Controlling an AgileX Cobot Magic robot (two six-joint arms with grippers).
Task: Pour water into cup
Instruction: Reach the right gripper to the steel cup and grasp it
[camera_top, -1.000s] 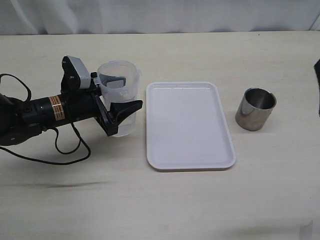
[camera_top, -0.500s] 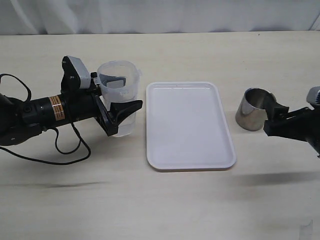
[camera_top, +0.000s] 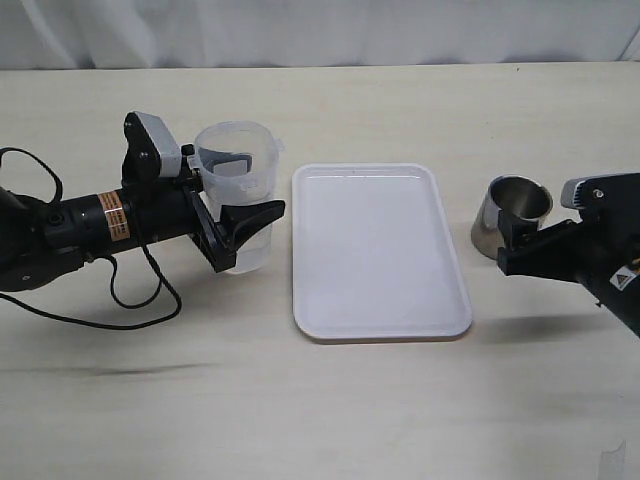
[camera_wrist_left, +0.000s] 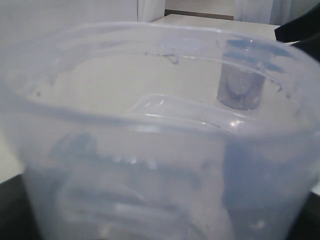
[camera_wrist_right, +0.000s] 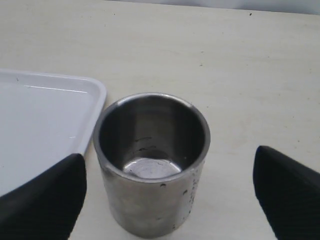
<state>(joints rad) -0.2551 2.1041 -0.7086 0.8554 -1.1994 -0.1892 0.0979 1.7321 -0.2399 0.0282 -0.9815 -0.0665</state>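
1. The left gripper (camera_top: 243, 198) is clamped on the plastic beaker (camera_top: 237, 170). One finger is across the near wall and the other is behind it. The beaker stands upright on the table (camera_top: 320, 400), at about 9 o'clock from the white tray (camera_top: 378, 300).
2. The water is presumably in that beaker, but it is too clear to pick out. The left wrist view shows mostly cloudy plastic.
3. The steel cup (camera_top: 515, 215) stands upright on the table at 3 o'clock from the tray. It is just beside the tray's rim and not touching it. It looks empty, with a bare shiny bottom.
4. The right gripper (camera_wrist_right: 167, 167) sits low at roughly 4 o'clock from the cup. Its fingers (camera_wrist_right: 45, 200) are spread wide, one on each side of the cup, and neither touches the steel.
5. The step in hand appears to be taking hold of the cup. No pouring has begun.
6. Next, the right arm likely needs to move forward until the cup sits squarely between the fingers. It should then close gently, because smooth steel may slip or tip.
7. Once the cup is held steady, the beaker can be lifted, brought over the rim and tilted slowly.
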